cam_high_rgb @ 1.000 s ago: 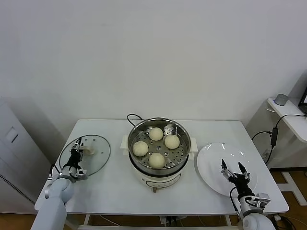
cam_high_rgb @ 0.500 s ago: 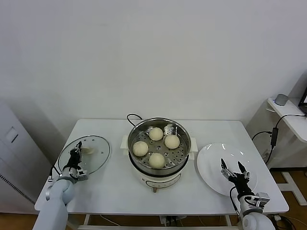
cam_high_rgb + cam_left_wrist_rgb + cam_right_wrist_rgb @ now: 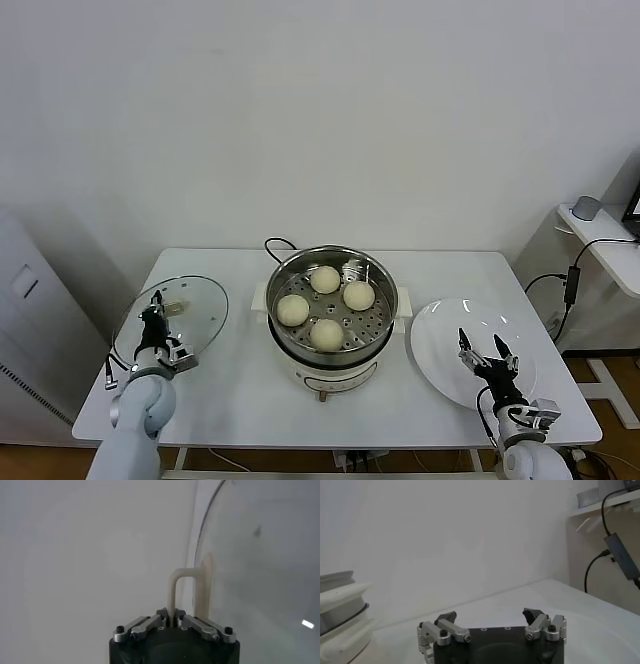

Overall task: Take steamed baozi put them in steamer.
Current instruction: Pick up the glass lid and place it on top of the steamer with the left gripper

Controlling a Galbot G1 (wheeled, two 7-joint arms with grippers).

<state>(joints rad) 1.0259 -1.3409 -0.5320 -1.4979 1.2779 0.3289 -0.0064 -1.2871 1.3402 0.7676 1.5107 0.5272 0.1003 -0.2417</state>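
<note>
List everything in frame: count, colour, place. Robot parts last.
steamed baozi: 4, cream-white, inside the steamer basket
steamer: 1, shiny steel basket on a white pot base, table centre, black cord behind it
glass lid: 1, clear with a beige handle, left of the steamer, tilted up in the left pincer
plate: 1, white, right of the steamer, no buns on it
table: 1, white, under everything
side shelf: 1, white, far right, with a small grey thing and a black cable
left pincer: 1, black, shut on the lid's handle, left table edge
right pincer: 1, black, open, over the plate
</note>
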